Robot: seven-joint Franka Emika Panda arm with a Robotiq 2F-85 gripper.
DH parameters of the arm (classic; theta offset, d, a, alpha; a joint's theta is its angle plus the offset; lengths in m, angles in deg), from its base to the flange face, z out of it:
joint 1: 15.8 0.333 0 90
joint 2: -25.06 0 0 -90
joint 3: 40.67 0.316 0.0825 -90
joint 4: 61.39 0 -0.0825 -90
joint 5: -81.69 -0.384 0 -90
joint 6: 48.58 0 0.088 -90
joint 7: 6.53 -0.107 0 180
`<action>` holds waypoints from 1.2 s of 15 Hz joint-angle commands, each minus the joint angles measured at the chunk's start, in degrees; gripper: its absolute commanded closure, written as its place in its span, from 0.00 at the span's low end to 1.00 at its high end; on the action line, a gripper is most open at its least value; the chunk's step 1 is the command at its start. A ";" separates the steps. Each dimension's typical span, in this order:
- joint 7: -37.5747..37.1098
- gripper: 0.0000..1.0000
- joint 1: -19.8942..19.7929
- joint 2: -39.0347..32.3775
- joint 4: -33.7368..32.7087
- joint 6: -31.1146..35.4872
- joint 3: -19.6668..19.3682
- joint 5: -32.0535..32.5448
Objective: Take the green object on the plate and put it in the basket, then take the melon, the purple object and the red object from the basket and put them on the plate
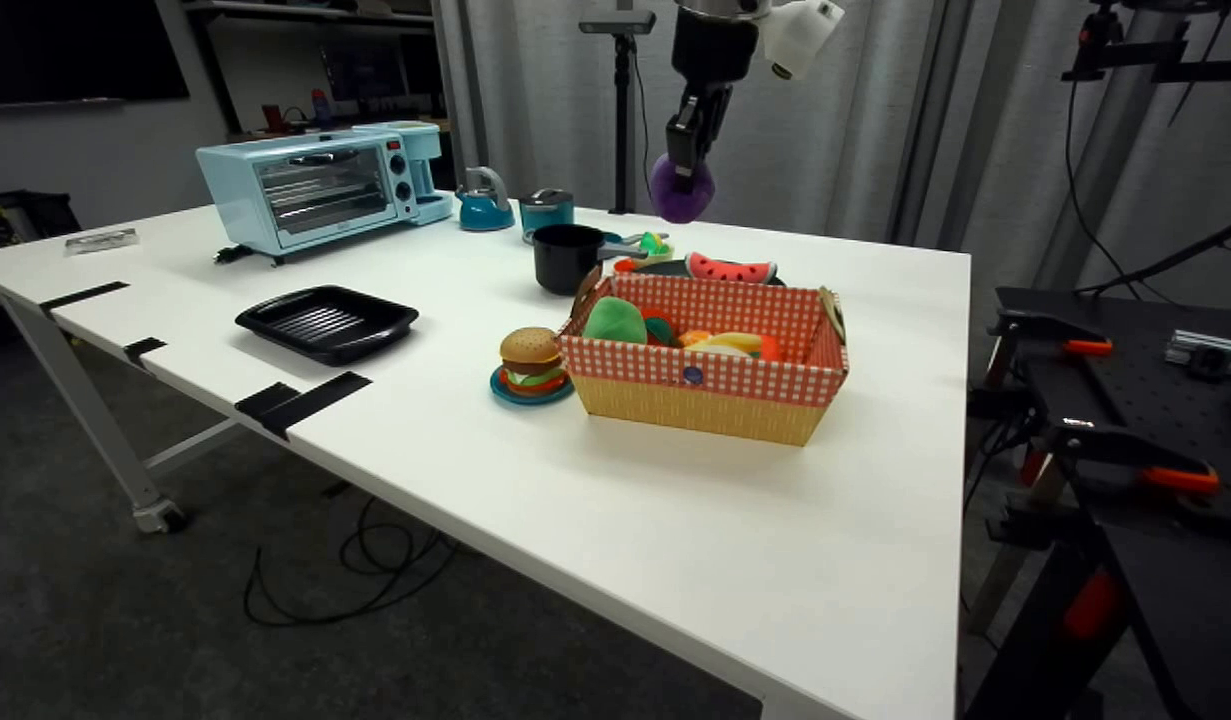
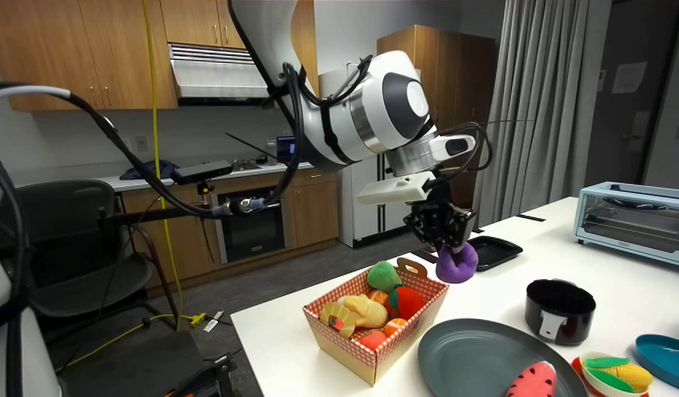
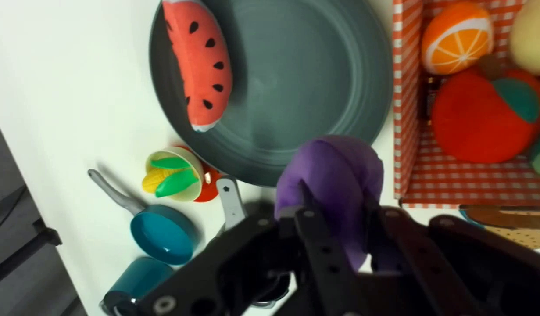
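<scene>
My gripper (image 3: 336, 197) is shut on the purple object (image 3: 331, 162), its fingers pressing into the soft sides. In an exterior view the purple object (image 2: 456, 264) hangs in the air beyond the basket (image 2: 367, 358). The wrist view has it over the near edge of the grey plate (image 3: 291, 79). On that plate lies the melon (image 3: 204, 66), a watermelon slice, towards one side. Inside the basket sit a round green object (image 2: 383, 277) and a round red object (image 3: 480, 118) with a teal leaf.
Beside the plate stand a black pot (image 2: 560, 311) and a cup with toy corn (image 3: 173, 173). A toy burger (image 1: 532, 360) and a black tray (image 1: 327, 322) are near the basket. Oranges and other toys share the basket. A blue toaster oven (image 1: 315, 190) stands farther off.
</scene>
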 commanded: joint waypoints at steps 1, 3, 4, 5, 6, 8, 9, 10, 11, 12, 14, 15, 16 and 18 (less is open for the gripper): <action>-7.85 0.94 -0.07 -1.34 0.25 4.38 -4.11 8.78; -9.99 0.94 -0.31 -2.50 0.00 5.18 -6.01 11.31; -10.63 0.83 -0.28 -2.87 0.11 5.36 -6.72 12.00; -10.52 0.53 -0.28 -3.15 0.34 5.17 -7.16 12.07; -10.15 0.52 -0.28 -3.43 0.57 5.15 -7.44 12.00; -9.57 0.38 0.04 -3.80 1.00 4.94 -7.62 11.58; -9.31 0.29 0.11 -4.00 1.16 4.85 -7.53 11.38; -9.10 0.22 0.16 -4.08 1.37 4.84 -7.39 11.17; -8.72 0.13 0.19 -4.07 1.57 4.81 -7.20 10.89; -8.60 0.07 0.35 -4.01 1.80 4.60 -7.00 10.70; -8.18 0.00 0.45 -3.70 2.33 4.25 -6.54 10.16; -8.13 0.00 0.48 -3.54 2.56 4.16 -6.36 10.12; -7.96 0.00 0.46 -3.38 2.78 4.12 -6.18 10.08; -7.41 0.00 0.41 -2.88 3.28 3.80 -5.72 9.65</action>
